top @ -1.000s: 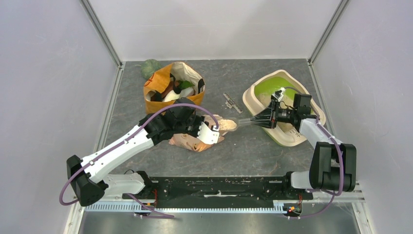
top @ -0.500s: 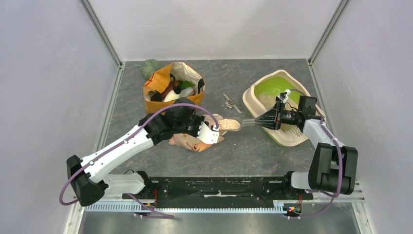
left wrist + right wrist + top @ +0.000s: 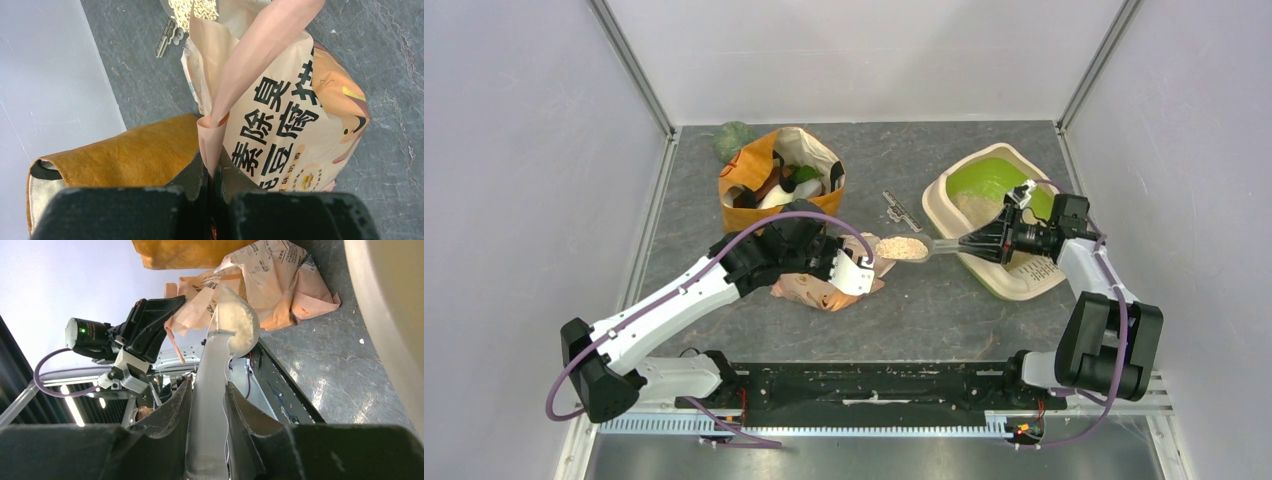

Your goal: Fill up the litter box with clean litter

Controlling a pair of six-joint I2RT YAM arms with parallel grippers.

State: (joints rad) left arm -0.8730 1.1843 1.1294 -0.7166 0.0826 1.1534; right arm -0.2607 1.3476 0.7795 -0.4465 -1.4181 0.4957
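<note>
The litter box (image 3: 992, 178) is set near the far right corner of the worktop, with its green hood toward the far edge and its slotted grille toward the near right. A patch of clean litter (image 3: 969, 207) is seen inside it, below the hood.

A clear scoop (image 3: 912, 247) is gripped by its handle between the closed fingers of the right gripper (image 3: 982, 240), just over the box's left rim. The bowl of the scoop is heaped with pale granules and is held just beside the mouth of the litter bag (image 3: 819, 290), between the bag and the box. In the right wrist view the handle is seen pinched tightly on both sides.

The bag is slumped at the middle of the worktop. A flap of its torn top is clamped in the left gripper (image 3: 212, 170), whose jaws are pressed together on the paper.

An orange paper bag (image 3: 769, 185) is stood behind it toward the far edge, and a small metal object (image 3: 901, 211) is laid between that bag and the box.
</note>
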